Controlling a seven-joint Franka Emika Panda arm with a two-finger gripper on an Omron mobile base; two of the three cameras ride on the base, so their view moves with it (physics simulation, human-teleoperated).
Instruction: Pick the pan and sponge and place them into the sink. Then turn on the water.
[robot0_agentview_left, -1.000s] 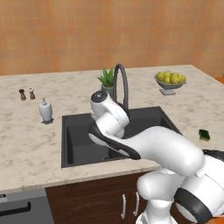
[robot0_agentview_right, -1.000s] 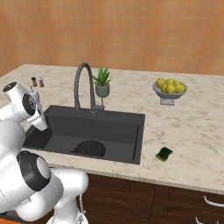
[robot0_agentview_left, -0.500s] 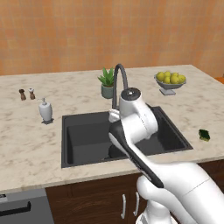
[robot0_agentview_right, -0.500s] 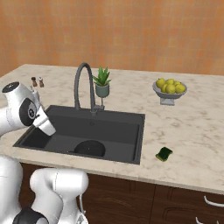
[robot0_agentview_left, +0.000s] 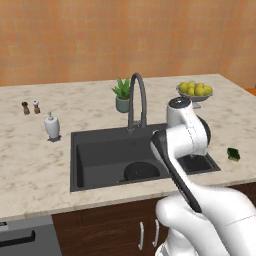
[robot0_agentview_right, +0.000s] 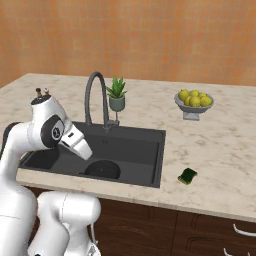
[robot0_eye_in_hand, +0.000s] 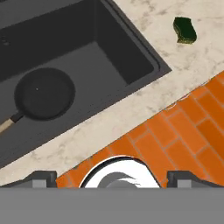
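Pan (robot0_eye_in_hand: 43, 94), black with a wooden handle, lies flat on the floor of the sink (robot0_agentview_left: 100, 150); it is the basin's sole visible content. Sponge (robot0_eye_in_hand: 184, 29) rests on the table (robot0_agentview_right: 225, 150) to the right of the sink, apart from its rim. Hand (robot0_eye_in_hand: 112, 177), fingers spread wide and holding nothing, hangs above the table's front edge and the orange tiled floor (robot0_eye_in_hand: 175, 140), well apart from both pan and sponge. Behind the sink stand a faucet (robot0_agentview_left: 137, 100), potted plant (robot0_agentview_left: 121, 95) and fruit bowl (robot0_agentview_right: 194, 102).
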